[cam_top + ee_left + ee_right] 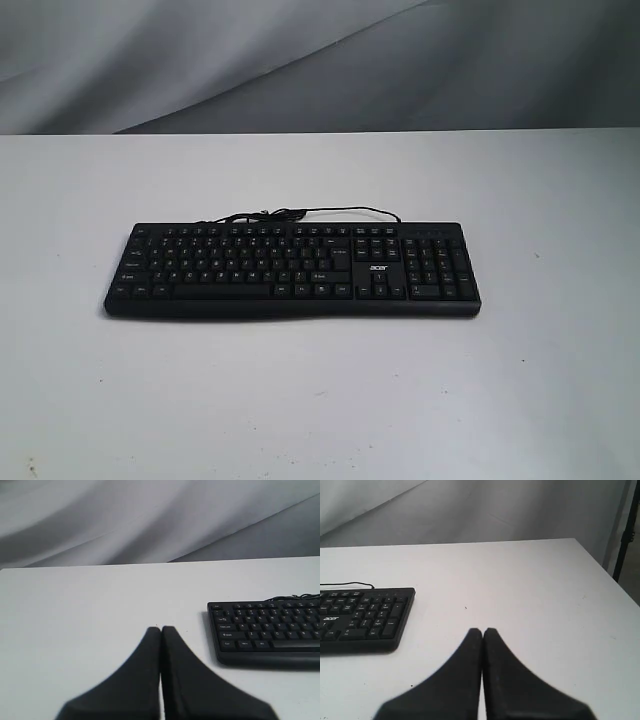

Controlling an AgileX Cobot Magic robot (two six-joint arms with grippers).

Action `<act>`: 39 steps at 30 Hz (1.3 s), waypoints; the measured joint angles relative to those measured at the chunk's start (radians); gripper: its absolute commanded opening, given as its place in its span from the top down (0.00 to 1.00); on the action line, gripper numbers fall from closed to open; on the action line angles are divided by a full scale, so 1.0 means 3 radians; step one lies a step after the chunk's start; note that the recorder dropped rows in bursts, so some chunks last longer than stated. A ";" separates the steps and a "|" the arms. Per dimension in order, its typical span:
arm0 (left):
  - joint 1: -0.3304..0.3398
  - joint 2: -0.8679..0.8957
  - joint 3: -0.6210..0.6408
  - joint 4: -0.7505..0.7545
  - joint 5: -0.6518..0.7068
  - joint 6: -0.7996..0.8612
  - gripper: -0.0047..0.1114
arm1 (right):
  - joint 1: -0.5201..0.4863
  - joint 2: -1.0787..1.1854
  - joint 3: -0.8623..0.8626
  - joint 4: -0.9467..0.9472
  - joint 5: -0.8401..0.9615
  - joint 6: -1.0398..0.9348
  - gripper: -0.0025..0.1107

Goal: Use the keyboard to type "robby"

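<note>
The black keyboard (292, 268) with white legends and an "acer" logo lies flat in the middle of the white table (320, 400), its thin cable (300, 213) curling behind it. Neither gripper shows in the exterior view. In the left wrist view my left gripper (161, 629) is shut with nothing in it, over bare table beside the keyboard's (267, 632) letter end. In the right wrist view my right gripper (482, 630) is shut and empty too, over bare table beside the keyboard's (362, 617) number-pad end.
A grey cloth backdrop (320, 60) hangs behind the table's far edge. The table's right edge (607, 572) and a dark stand (626, 535) beyond it show in the right wrist view.
</note>
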 measured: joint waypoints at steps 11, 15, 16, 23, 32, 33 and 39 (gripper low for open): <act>0.0000 0.0000 0.0000 0.0000 0.0000 0.0000 0.96 | 0.0000 0.0000 0.0000 -0.0524 -0.0269 -0.0051 0.98; 0.0000 0.0000 0.0000 0.0000 0.0000 0.0000 0.96 | 0.0000 0.0000 0.0000 -0.0603 -0.1056 -0.0059 0.98; 0.0000 0.0000 0.0000 0.0000 0.0000 0.0000 0.96 | 0.0000 -0.0001 0.0000 -0.0602 -0.1303 -0.0059 0.98; 0.0000 0.0000 0.0000 0.0000 0.0000 0.0000 0.96 | 0.0000 -0.0007 0.0000 -0.0618 -0.2773 -0.0059 0.98; 0.0000 0.0000 0.0000 0.0000 0.0000 0.0000 0.96 | 0.0000 -0.0014 0.0000 -0.0557 -0.4242 0.0563 0.98; 0.0000 0.0000 0.0000 0.0000 0.0000 0.0000 0.96 | 0.0000 -0.0014 -0.0042 -0.0519 -0.4241 0.0631 0.98; 0.0000 0.0000 0.0000 0.0000 0.0000 0.0000 0.96 | 0.0000 0.0397 -0.1069 -0.0049 -0.2516 0.0812 0.98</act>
